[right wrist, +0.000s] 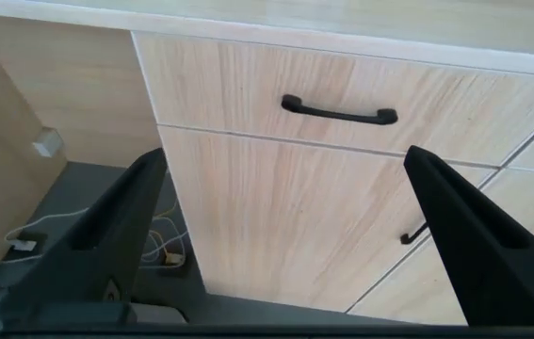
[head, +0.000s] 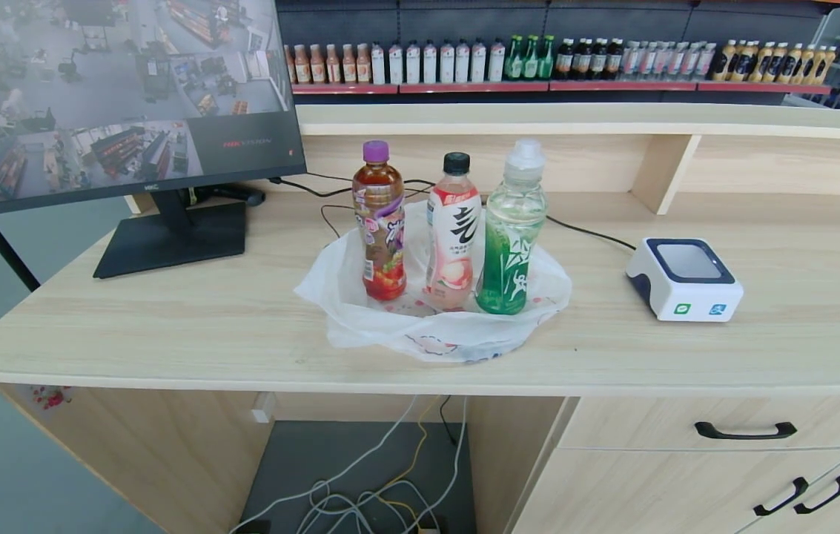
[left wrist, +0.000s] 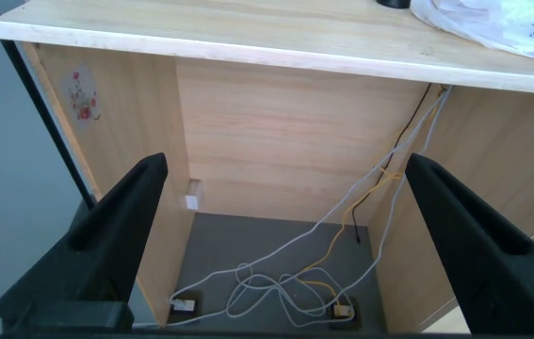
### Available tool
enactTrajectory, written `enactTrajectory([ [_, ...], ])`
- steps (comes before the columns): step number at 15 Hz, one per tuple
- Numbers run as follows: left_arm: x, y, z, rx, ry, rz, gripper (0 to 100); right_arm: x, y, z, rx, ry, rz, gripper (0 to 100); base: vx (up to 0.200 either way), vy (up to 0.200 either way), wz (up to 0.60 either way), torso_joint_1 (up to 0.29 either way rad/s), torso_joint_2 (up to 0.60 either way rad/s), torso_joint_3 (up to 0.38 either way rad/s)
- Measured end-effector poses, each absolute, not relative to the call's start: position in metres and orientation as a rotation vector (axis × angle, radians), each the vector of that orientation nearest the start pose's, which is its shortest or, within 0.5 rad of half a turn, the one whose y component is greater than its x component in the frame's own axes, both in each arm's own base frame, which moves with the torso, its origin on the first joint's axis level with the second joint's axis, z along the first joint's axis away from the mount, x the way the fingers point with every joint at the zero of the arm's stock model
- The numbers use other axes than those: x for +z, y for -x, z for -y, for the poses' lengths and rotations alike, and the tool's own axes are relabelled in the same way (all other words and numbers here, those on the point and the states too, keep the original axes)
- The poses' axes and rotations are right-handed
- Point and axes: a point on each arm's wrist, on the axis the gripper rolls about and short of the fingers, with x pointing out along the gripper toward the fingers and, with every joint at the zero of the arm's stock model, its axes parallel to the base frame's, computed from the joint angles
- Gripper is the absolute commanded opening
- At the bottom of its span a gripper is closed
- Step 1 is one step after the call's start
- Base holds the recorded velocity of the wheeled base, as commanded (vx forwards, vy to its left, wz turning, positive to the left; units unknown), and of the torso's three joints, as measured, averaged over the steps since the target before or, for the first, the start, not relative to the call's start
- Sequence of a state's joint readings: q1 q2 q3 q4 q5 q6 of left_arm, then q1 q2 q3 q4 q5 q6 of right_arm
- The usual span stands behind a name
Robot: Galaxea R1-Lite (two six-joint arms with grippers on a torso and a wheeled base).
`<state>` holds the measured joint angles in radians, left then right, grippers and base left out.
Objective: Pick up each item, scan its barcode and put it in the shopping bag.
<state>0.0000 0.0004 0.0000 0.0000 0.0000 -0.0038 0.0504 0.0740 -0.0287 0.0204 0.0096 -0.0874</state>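
Your job looks done: three bottles (head: 453, 237) stand upright inside the shopping bag (head: 420, 335) on the counter (head: 167, 319), with the scanner (head: 684, 278) apart on their right. Your left tool (left wrist: 285, 165) and right tool (right wrist: 285, 155) hang spread, empty, below counter level.

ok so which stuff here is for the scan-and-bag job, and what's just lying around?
Job: purple-capped bottle, black-capped bottle, green bottle, shopping bag, scanner.
Lying about: monitor, counter cable, shelf bottles behind.
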Motion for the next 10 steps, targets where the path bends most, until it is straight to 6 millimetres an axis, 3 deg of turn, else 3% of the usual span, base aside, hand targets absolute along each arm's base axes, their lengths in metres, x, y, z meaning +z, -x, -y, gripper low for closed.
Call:
enactTrajectory([
  [2,0.0755,0.0228,0.0000,0.000,0.005,0.000,100,0.0826,0.0188,0.0008,0.066,0.088,-0.068,100,0.000,0.000,0.00,0.000,0.00,0.000],
  [3,0.0755,0.0228,0.0000,0.000,0.005,0.000,100,0.0827,0.0188,0.0009,0.070,0.086,-0.068,100,-0.200,0.000,0.00,0.007,0.00,0.002],
  [10,0.0755,0.0228,0.0000,0.000,0.004,0.000,100,0.0824,0.0186,0.0010,0.072,0.049,-0.067,100,0.000,0.000,0.00,0.000,0.00,0.000],
])
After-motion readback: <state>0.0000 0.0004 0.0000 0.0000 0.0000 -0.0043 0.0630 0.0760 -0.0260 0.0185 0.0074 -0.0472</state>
